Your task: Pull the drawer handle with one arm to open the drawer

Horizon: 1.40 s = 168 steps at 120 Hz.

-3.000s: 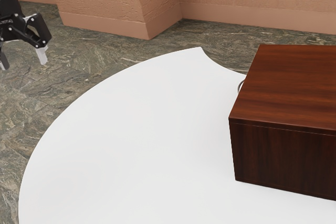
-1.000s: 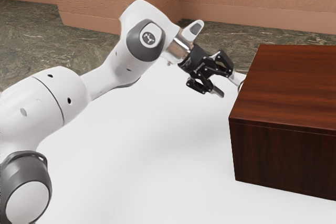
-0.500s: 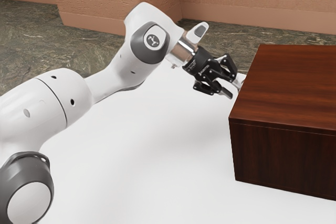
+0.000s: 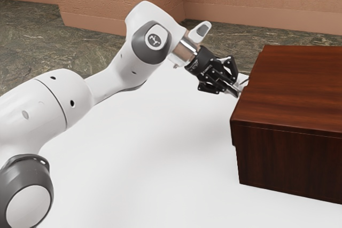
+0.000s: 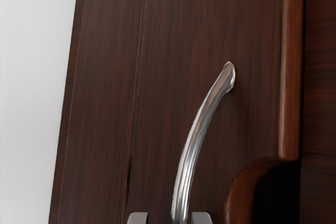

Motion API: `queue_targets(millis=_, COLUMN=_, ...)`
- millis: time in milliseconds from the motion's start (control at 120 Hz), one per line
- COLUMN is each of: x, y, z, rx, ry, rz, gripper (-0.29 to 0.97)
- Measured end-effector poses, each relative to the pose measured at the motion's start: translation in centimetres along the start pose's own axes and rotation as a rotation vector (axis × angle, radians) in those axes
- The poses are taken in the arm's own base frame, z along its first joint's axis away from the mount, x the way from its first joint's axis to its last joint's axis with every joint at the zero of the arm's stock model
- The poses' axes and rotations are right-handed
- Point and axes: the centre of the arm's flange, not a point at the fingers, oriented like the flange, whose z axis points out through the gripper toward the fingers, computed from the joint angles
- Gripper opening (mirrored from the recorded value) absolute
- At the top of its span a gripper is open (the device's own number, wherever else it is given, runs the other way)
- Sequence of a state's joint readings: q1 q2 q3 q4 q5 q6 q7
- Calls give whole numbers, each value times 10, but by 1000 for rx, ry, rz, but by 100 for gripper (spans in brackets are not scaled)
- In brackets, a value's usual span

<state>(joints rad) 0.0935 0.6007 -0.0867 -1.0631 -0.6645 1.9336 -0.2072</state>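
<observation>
A dark wooden drawer box [image 4: 299, 94] stands on the white table at the exterior view's right. Its curved silver handle [image 5: 205, 124] is on the face turned toward the arm; a sliver of that handle [image 4: 246, 83] shows past the hand. My black gripper [image 4: 234, 85] is at this face, its fingers on either side of the handle. In the wrist view my gripper [image 5: 169, 217] has both grey fingertips [image 5: 137, 217] flanking the bar's lower end, shut on it. A thin dark slit [image 5: 129, 174] runs along one seam of the drawer front.
The round white table [image 4: 133, 148] has bare room in front of the box. Beyond its curved edge lie a mottled stone floor [image 4: 64, 46] and a tan wall [image 4: 160, 4]. My white arm [image 4: 80, 100] crosses the table from the exterior view's left.
My arm swung in from the far left to the drawer face. Over the last second the fingers came together around the handle, and the box's near corner edged slightly toward the arm.
</observation>
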Motion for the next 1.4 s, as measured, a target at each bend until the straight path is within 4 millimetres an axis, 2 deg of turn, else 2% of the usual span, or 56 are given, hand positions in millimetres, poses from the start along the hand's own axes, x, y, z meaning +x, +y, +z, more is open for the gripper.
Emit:
queue_targets(millis=325, x=1, y=-1, z=-4, rx=5, ry=7, rz=2, gripper=-2)
queue_targets(millis=558, x=6, y=-12, z=-14, rx=8, ry=19, rz=-13, gripper=-2)
queue_targets(millis=1075, x=0, y=-26, z=-32, rx=32, ry=24, rz=-43, gripper=-2)
queue_targets(millis=1400, x=6, y=-37, z=-43, rx=40, ry=44, rz=-58, gripper=-2)
